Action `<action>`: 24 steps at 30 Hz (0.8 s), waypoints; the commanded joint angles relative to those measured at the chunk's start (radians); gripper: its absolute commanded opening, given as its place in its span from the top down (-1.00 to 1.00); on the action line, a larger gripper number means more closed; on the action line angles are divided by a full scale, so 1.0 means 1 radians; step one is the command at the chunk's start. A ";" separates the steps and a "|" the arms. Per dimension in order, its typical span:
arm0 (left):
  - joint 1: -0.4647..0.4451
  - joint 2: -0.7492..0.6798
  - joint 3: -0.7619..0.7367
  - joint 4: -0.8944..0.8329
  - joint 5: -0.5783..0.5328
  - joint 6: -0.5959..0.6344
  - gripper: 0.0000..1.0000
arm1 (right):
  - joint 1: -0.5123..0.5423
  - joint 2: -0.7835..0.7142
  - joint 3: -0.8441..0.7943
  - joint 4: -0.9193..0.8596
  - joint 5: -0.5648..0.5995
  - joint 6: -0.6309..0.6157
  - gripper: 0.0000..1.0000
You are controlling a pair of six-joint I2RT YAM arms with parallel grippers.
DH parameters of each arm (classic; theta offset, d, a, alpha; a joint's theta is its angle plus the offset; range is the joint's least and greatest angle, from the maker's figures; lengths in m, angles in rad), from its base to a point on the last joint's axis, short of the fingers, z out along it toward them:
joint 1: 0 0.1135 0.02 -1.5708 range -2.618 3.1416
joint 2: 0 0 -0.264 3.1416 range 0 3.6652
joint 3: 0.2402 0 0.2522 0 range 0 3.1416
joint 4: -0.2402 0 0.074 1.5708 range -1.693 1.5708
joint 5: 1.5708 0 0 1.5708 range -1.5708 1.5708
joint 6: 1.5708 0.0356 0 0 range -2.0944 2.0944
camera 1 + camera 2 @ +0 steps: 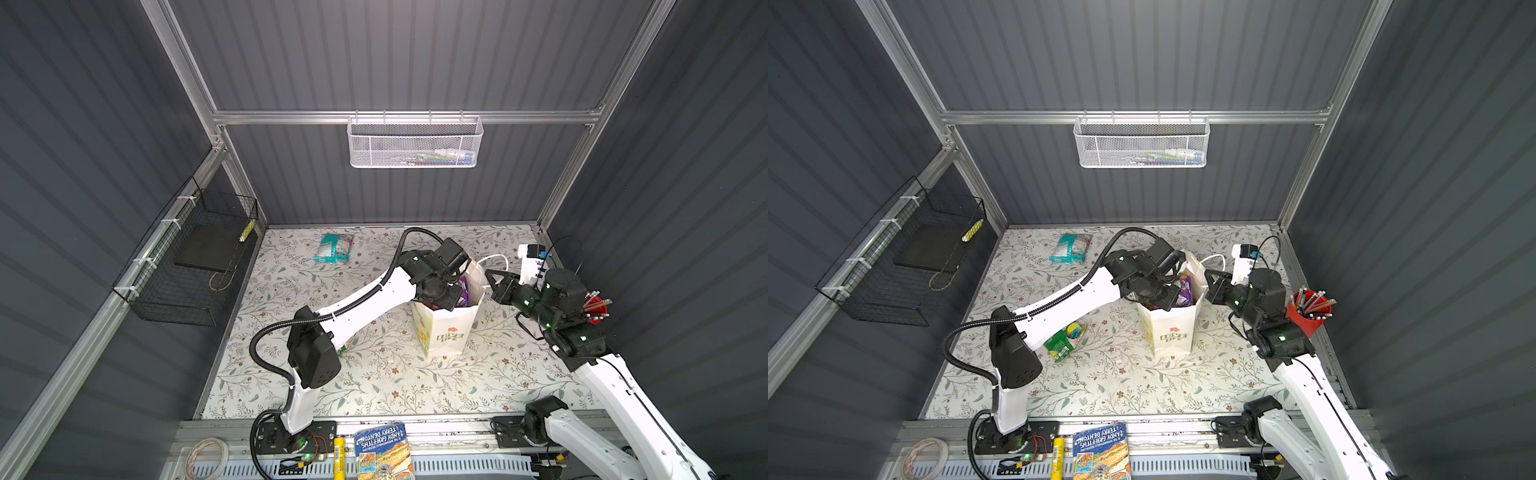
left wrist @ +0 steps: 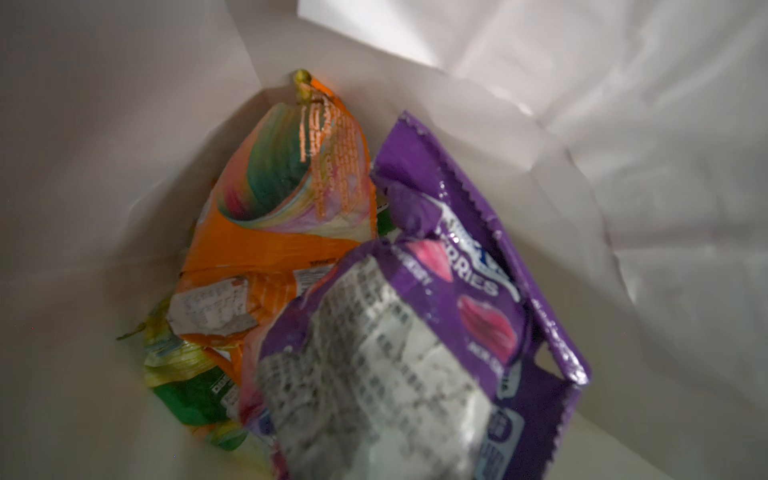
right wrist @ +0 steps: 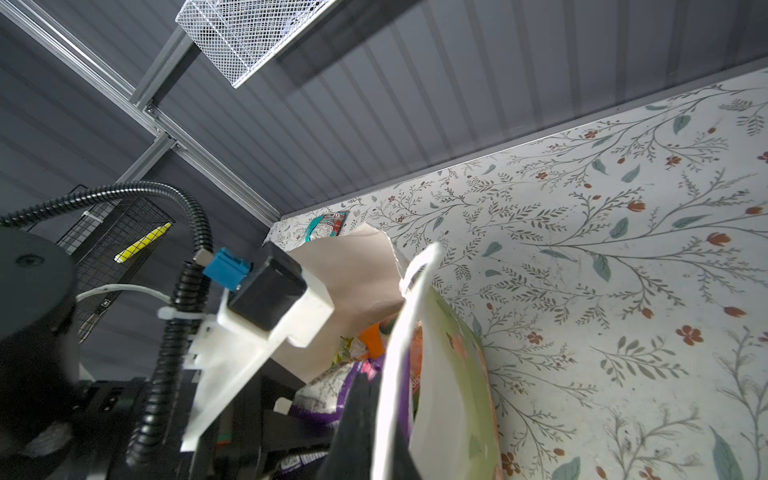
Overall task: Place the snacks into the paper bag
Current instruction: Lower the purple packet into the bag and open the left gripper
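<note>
Dark grey ribbed walls (image 1: 395, 54), aluminium frame (image 1: 291, 117), white mesh basket (image 1: 413, 143), floral tabletop (image 1: 374, 374).

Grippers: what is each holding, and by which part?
The right gripper is shut on the bag, pinching its white handle. The left gripper is in the bag's mouth above a purple packet; whether it grips it cannot be told.
</note>
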 commanded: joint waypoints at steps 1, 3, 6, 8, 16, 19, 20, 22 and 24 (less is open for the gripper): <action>-0.004 0.039 -0.018 0.012 0.026 0.015 0.46 | -0.004 -0.002 -0.010 0.002 0.004 -0.013 1.00; -0.003 0.059 -0.014 0.008 0.017 0.018 0.38 | -0.004 -0.004 -0.010 0.002 0.004 -0.012 1.00; -0.004 0.085 0.016 -0.012 -0.006 0.026 0.19 | -0.004 -0.007 -0.011 0.001 0.006 -0.012 1.00; -0.003 0.090 0.047 -0.027 -0.031 0.027 0.07 | -0.004 -0.007 -0.010 0.000 0.006 -0.013 1.00; -0.003 -0.038 0.082 -0.018 -0.057 0.026 -0.42 | -0.004 -0.015 -0.010 -0.003 0.010 -0.014 1.00; -0.003 -0.086 0.098 -0.023 -0.072 0.029 -0.56 | -0.004 -0.015 -0.010 -0.004 0.010 -0.014 1.00; -0.003 -0.103 0.102 -0.022 -0.076 0.030 -0.61 | -0.004 -0.015 -0.010 -0.004 0.010 -0.014 1.00; -0.003 -0.131 0.104 -0.020 -0.097 0.032 -0.76 | -0.004 -0.015 -0.010 -0.004 0.010 -0.013 1.00; -0.005 -0.152 0.107 -0.018 -0.129 0.033 -0.97 | -0.004 -0.015 -0.010 -0.004 0.010 -0.014 1.00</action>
